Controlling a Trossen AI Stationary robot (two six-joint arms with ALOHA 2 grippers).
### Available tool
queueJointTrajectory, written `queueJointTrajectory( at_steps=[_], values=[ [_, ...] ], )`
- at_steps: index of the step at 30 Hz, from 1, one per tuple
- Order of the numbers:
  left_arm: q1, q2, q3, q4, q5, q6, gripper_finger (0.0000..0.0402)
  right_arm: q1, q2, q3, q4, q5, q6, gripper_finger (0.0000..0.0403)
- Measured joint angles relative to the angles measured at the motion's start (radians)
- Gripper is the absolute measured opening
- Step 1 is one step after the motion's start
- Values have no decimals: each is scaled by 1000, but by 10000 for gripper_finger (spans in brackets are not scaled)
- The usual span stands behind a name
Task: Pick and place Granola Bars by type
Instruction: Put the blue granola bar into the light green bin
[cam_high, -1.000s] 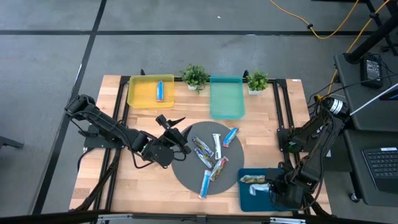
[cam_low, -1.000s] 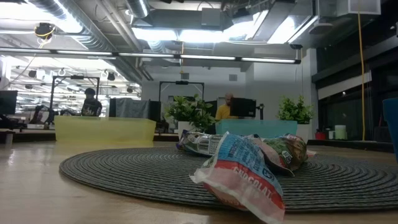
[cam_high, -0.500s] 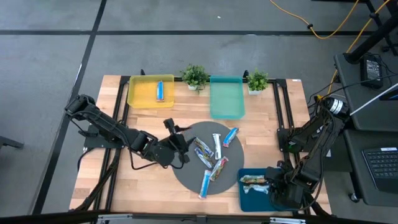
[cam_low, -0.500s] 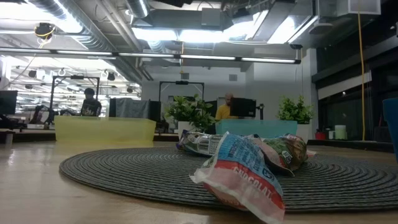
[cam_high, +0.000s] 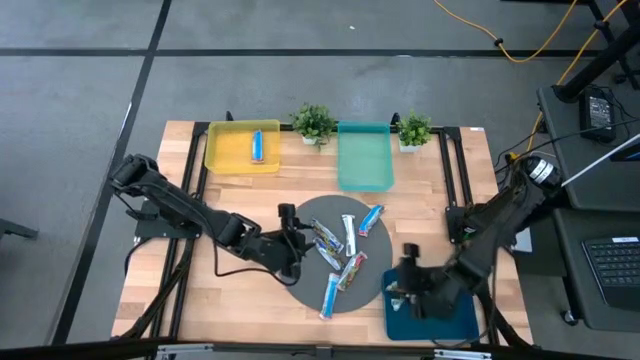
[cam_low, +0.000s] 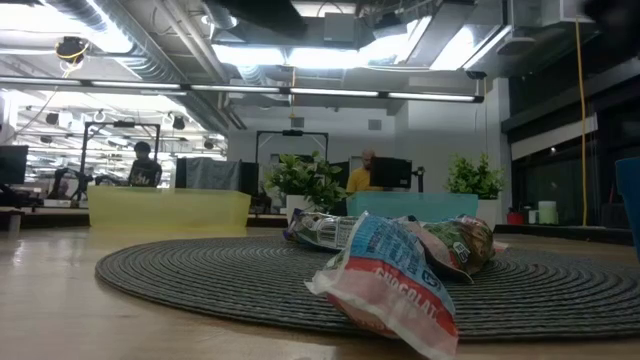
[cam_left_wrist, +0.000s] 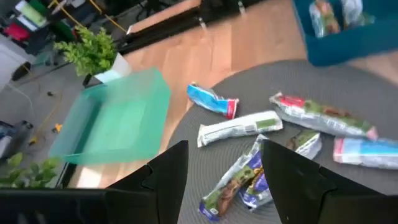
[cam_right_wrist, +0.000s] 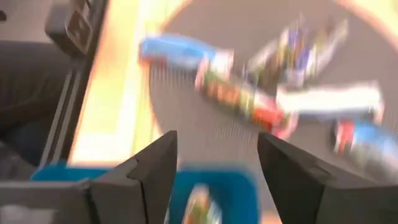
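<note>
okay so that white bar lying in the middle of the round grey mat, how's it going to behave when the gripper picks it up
The white bar lies flat on the woven mat, so it shouldn't roll. It's slim, so probably light. Its shiny wrapper may slip between fingers, and the crimped ends look likely to flex if pinched there, as the crumpled wrapper in the low view suggests.

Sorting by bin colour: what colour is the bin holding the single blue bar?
Yellow bin, holding the bar; clearest in the high view.

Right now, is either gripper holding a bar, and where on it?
Nothing is held. The left gripper is open at the mat's edge; the right gripper is open over the blue tray.
</note>
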Motion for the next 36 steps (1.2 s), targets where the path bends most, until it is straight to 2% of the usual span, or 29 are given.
queueJointTrajectory(
  at_steps=[5,10,16,22,29,36],
  values=[
    [28,86,0,-1,3,68,193,-148,0,0,199,-17,-363,222],
    [72,175,0,-1,8,47,193,-301,0,0,268,-17,-552,222],
    [129,219,0,-1,90,11,193,-428,-32,-44,380,-18,-649,222],
    [174,210,-1,0,118,51,193,-508,-180,-248,593,-56,-687,222],
    [254,208,-1,-46,255,148,193,-545,-436,-428,831,-262,-776,222],
    [318,213,-1,-28,343,131,194,-545,-565,-442,832,-265,-815,222]
  ],
)
